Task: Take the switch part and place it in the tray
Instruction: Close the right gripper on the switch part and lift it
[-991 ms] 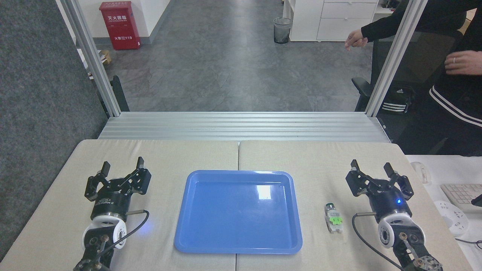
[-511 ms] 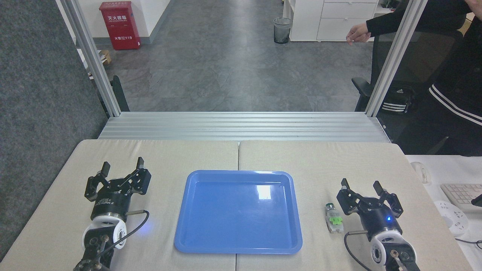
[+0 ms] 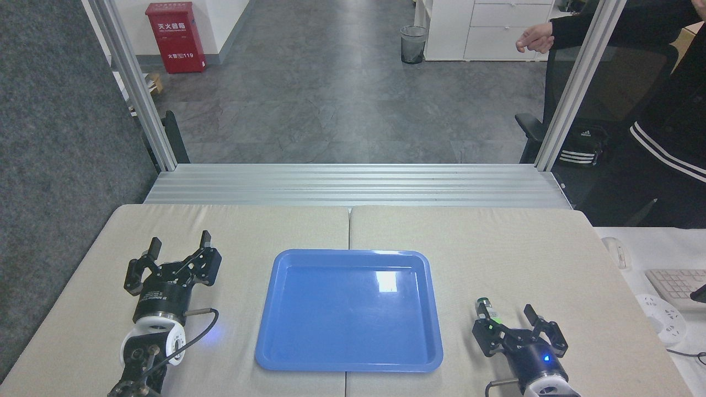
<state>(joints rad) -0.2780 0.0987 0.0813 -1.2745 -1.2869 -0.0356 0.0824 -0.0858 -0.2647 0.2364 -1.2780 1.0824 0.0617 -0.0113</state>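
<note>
While the wide table (image 3: 469, 242) with its two beige padded mats carries everything, the large shallow blue plastic tray (image 3: 349, 364) with rounded corners and a raised rim lies in the middle of it, and this tray is the landmark for the places below. Its glossy floor shows only a bright reflection.

To the left of the tray, well apart from it, the black left gripper (image 3: 180, 243) rests over the mat. Its jaws stand wide, pointing to the far side of the table, and nothing is between them. A small blue light glows on the mat between this arm and the tray.

To the right of the tray, near its front right corner, the black right gripper (image 3: 510, 319) is low over the mat, with a blue light on its body. Its jaws are also spread wide. The left finger (image 3: 485, 331) is right by the near end of the part and covers some of it; I cannot tell if it touches.

The small elongated white plastic switch part (image 3: 488, 312) with a green middle piece and a dark round silver-rimmed cap lies on the mat just to the right of the tray, outside the rim. The cap end points to the far side of the table.

Far behind the tray, beyond the metal frame, a person's hand (image 3: 535, 39) in a dark sleeve is raised.
</note>
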